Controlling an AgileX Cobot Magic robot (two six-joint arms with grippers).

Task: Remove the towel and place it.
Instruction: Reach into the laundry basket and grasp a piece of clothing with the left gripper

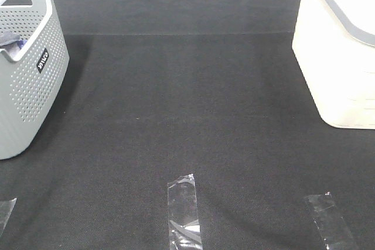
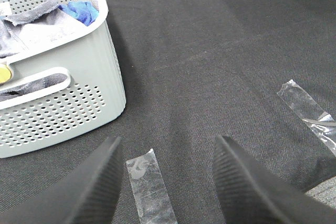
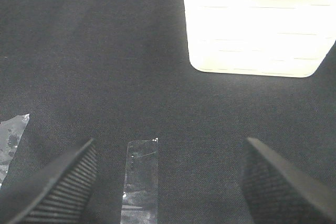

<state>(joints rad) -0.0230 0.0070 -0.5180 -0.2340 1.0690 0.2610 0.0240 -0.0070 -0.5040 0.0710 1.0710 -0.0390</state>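
Note:
The towel [image 2: 38, 11] is a slate grey-blue cloth lying crumpled inside the grey perforated basket [image 2: 79, 72], beside a smaller bright blue cloth [image 2: 80, 10]. In the exterior high view only a dark fold of the towel [image 1: 7, 40] shows over the basket [image 1: 29, 86] rim at the far left. My left gripper [image 2: 168, 142] is open and empty over the black mat, a short way from the basket's side. Facing the white bin, my right gripper [image 3: 170, 142] is also open and empty. Neither gripper shows in the exterior high view.
A white bin [image 1: 343, 45] stands at the right edge of the black mat [image 1: 187, 103]. Clear tape strips [image 1: 184, 209] [image 1: 328, 218] lie along the front of the mat. A small yellow item [image 2: 3, 72] sits on the basket's rim by its handle slot.

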